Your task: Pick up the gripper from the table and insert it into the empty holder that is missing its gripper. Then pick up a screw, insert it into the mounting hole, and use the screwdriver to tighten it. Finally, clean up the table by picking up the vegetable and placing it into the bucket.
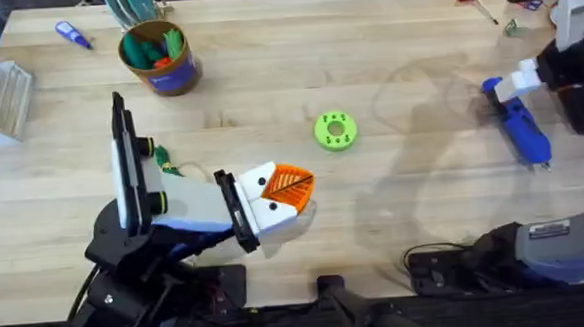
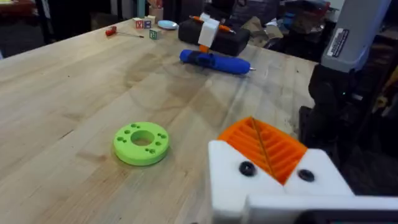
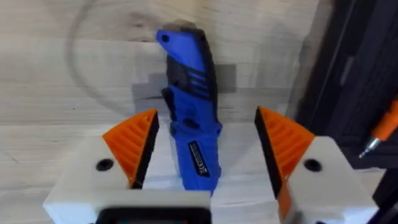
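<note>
Wooden surface (image 1: 393, 178), light grain, wide bare stretch across the middle and toward the near edge.

Left tool (image 1: 286, 196): white blocks with orange ribbed tips, low over the surface near the front edge, left of centre. The orange tips meet with no gap between them, nothing gripped. In the left wrist view the tips (image 2: 264, 146) form one orange wedge between two white blocks, each with a dark dot.

Green disc (image 1: 334, 130): lime, round, with holes, lying flat just beyond the left tool, bare wood all round it.

Screwdriver (image 1: 518, 127): thick blue cylinder, lying flat near the right edge, thin bit pointing toward the near side. Right tool (image 3: 205, 146): fingers spread wide, one orange pad on each side of the blue body, neither pad touching it as far as can be seen. Seen from overhead, the right tool (image 1: 516, 82) sits at the screwdriver's far end.

Bucket (image 1: 159, 58): golden-brown can with a blue bottom band, upright at the far left, well apart from both tools; green and orange pieces stand inside it.

Vegetable (image 1: 167, 162): small green leafy piece beside the left arm's upright link, close to the arm, partly hidden.

Small blue-and-white pen tool (image 1: 73, 35): far left corner. Red-handled tool (image 1: 478, 0): far right edge. Clear boxes (image 1: 3, 98) at the left edge.
</note>
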You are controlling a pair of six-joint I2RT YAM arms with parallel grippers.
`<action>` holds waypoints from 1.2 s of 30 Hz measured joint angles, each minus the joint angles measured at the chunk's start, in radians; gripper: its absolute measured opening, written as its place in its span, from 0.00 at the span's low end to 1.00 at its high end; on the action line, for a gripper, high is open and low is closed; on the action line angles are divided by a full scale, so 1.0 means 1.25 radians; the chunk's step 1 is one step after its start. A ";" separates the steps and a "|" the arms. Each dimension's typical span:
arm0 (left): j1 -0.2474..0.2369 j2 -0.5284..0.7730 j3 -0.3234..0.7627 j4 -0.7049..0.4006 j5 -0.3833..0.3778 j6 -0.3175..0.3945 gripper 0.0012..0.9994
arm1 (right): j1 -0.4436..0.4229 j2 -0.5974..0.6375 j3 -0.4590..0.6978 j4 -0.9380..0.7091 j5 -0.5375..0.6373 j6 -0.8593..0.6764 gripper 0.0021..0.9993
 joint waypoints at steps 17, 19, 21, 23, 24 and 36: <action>0.000 0.000 0.000 0.000 0.000 0.000 0.01 | -0.007 0.141 0.001 0.040 -0.062 -0.069 0.94; 0.000 0.000 0.000 0.000 0.000 0.000 0.01 | -0.007 0.142 0.003 0.040 -0.065 -0.070 0.91; 0.000 0.000 0.000 0.000 0.000 0.000 0.01 | -0.007 0.142 0.003 0.040 -0.067 -0.070 0.90; 0.000 0.000 0.000 0.000 0.000 0.000 0.01 | -0.007 0.142 0.003 0.040 -0.068 -0.070 0.86; 0.000 0.000 0.000 0.000 0.000 0.000 0.01 | -0.007 0.142 0.003 0.040 -0.068 -0.070 0.82; 0.000 0.000 0.000 0.000 0.000 0.000 0.01 | -0.007 0.145 0.003 0.039 -0.067 -0.068 0.10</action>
